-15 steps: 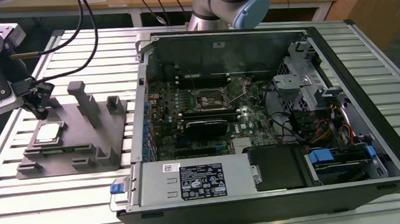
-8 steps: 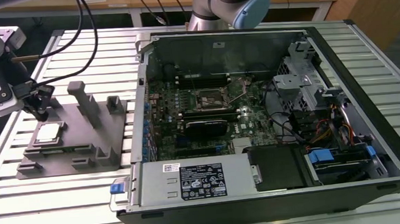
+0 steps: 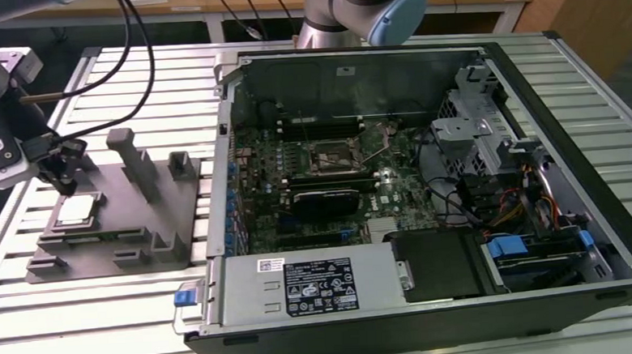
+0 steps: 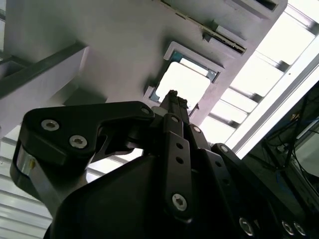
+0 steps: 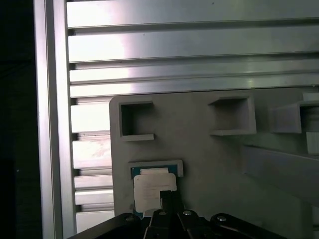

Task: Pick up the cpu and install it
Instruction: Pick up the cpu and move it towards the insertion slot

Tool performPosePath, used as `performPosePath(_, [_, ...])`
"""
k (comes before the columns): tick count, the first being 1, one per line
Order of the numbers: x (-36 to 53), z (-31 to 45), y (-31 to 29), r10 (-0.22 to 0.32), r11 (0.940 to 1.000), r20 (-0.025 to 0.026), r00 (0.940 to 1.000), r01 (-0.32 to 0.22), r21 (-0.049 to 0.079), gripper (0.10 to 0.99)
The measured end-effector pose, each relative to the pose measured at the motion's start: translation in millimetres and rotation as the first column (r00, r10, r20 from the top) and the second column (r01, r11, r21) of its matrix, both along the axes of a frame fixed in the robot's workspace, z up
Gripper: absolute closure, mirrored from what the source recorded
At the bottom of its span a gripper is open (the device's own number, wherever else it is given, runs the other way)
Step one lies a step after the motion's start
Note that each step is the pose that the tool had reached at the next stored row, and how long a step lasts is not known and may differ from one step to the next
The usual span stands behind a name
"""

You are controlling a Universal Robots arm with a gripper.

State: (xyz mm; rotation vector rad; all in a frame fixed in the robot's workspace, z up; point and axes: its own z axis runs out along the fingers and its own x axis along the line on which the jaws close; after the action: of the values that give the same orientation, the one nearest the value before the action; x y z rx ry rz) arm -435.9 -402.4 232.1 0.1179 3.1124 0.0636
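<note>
Closest to us, the gripper (image 4: 172, 94) has its fingers drawn together on nothing, tips poised over the cpu (image 4: 188, 79). The chip lies flat beneath the hand, in a recess of the grey fixture (image 4: 99, 45) (not yet lifted). To grasp well, we would spread past its edges, descend squarely and pinch lightly. Well away from the hand stands the open computer case (image 3: 411, 334).

Pale silver-grey square metal-topped cpu (image 3: 77, 209); matt grey plastic fixture (image 3: 146, 228); silver ribbed aluminium bench (image 3: 75, 323); black metal hand (image 3: 66, 188).
</note>
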Motion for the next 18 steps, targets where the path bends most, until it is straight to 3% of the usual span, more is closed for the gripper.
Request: performPosePath(18, [-4.8,-17.2,-0.4,0.0,1.0,0.0,1.0,0.0,-0.002,0.98])
